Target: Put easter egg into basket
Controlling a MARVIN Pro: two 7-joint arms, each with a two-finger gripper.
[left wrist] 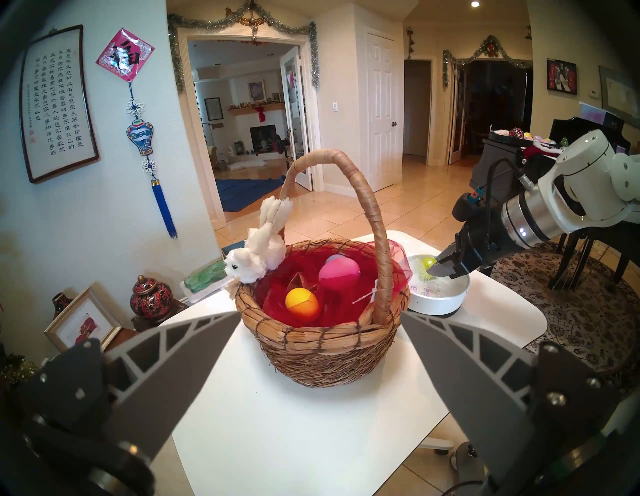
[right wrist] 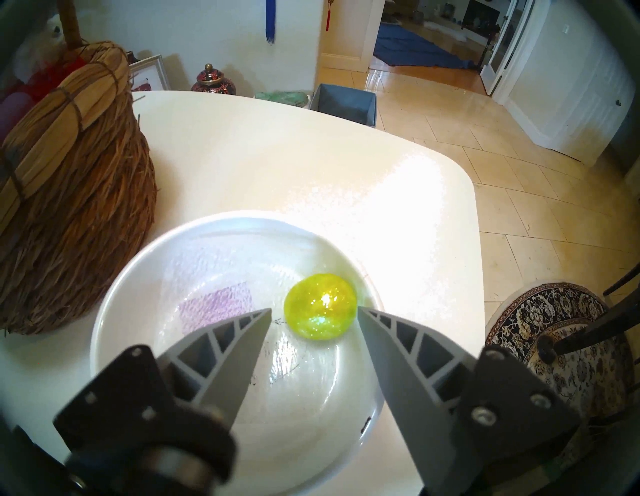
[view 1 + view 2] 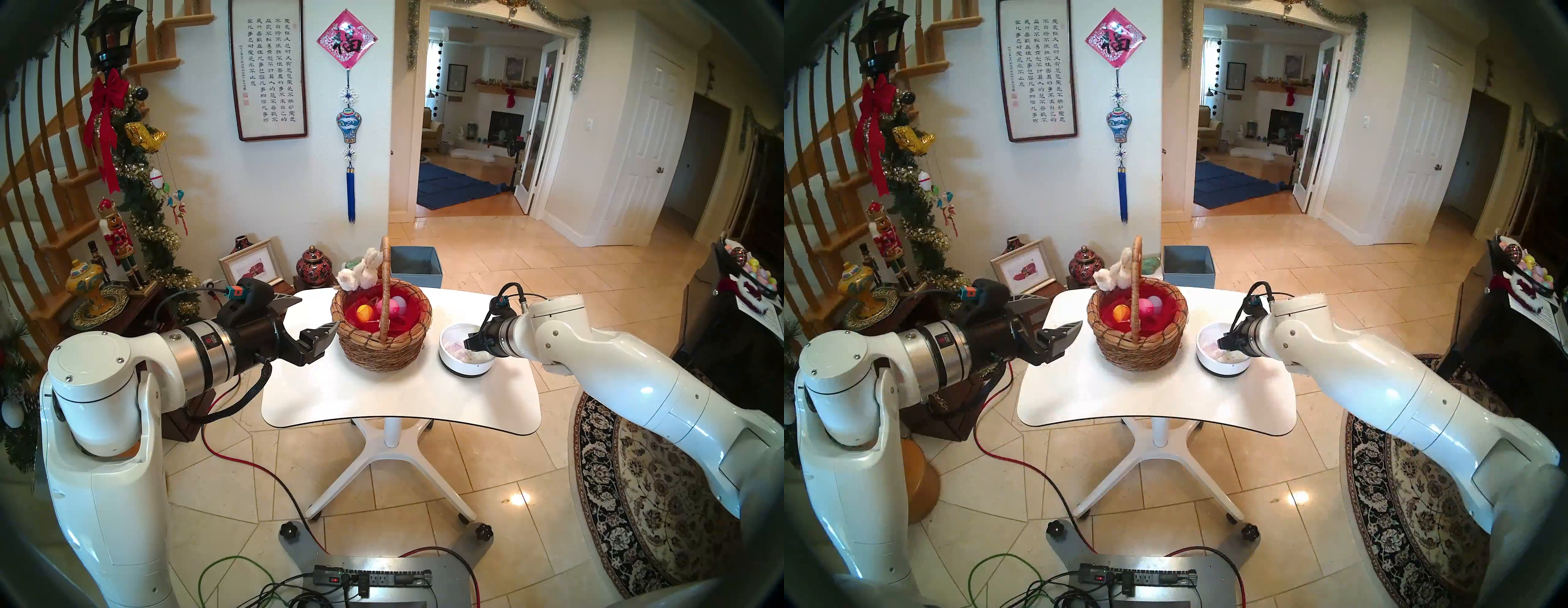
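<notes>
Straddling the green egg (image 2: 320, 305) in the white bowl (image 2: 114, 294): right gripper (image 2: 314, 313) partly open, holding nothing | egg just ahead of fingertips; basket (image 2: 76, 194) off to its left | risk: glossy egg squirting sideways if jaws close off-centre | left gripper (image 1: 317, 313) wide open, empty.

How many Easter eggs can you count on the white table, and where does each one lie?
4. An orange egg, a pink egg and a purple egg lie in the basket; a glittery yellow-green egg lies in the white bowl. The red lining may hide others.
</notes>
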